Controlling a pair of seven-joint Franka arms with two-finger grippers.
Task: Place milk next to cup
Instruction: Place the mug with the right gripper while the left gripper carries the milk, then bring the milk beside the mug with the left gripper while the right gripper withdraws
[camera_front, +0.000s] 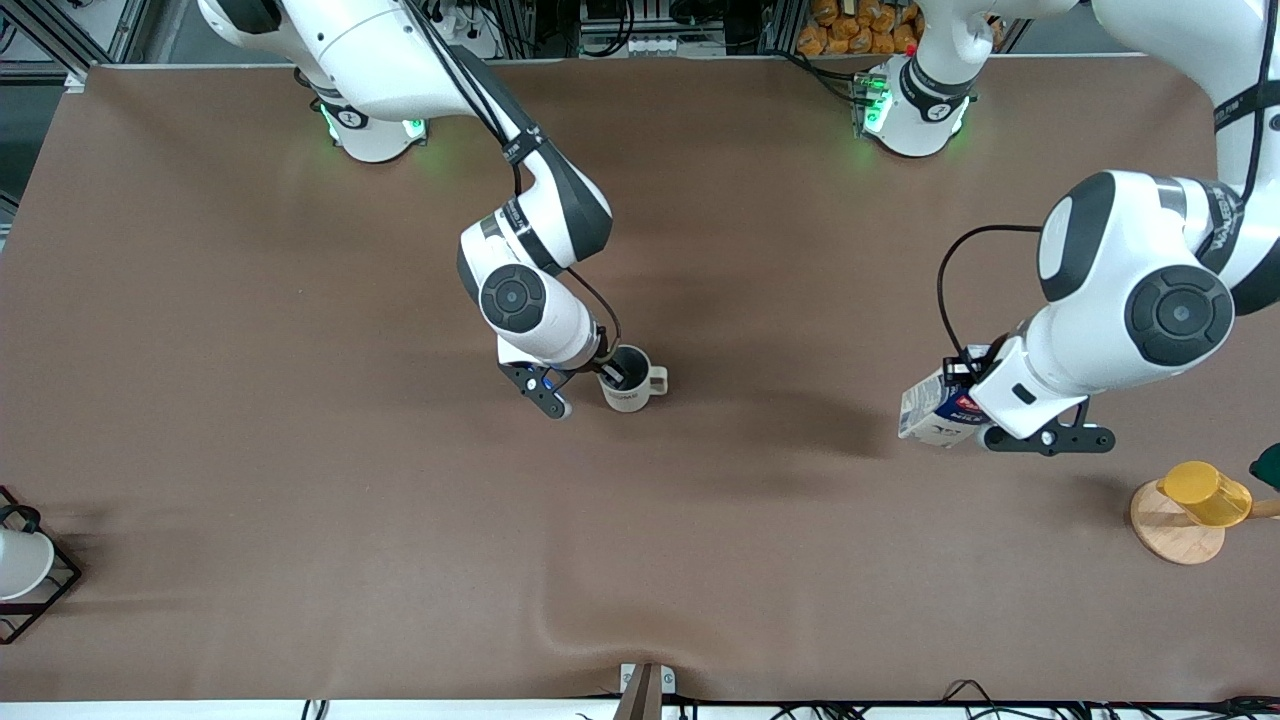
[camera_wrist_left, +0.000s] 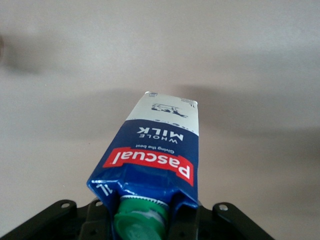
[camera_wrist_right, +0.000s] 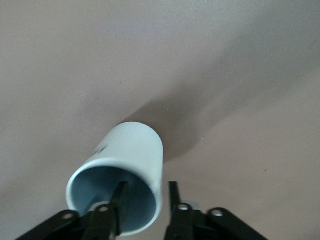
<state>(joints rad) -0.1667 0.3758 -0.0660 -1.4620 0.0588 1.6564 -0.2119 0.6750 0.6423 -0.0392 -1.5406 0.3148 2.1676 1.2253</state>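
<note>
The milk (camera_front: 935, 405) is clamped, tilted, by the left hand (camera_wrist_left: 142, 220); the cup (camera_front: 628, 380) rim is straddled by the part-opened right hand (camera_wrist_right: 145, 200), so withdrawal could tip it

Cup (camera_front: 628, 382) on desk (camera_front: 300, 480), mid-desk, w/ right gripper (camera_front: 606, 372) at its rim: one finger in, one out. Milk (camera_front: 940, 408) tilted in left gripper (camera_front: 965, 375), over desk toward left arm's end, well apart from cup. Yellow cup (camera_front: 1205, 493) on round stand (camera_front: 1176, 522), nearer front camera than milk.
</note>
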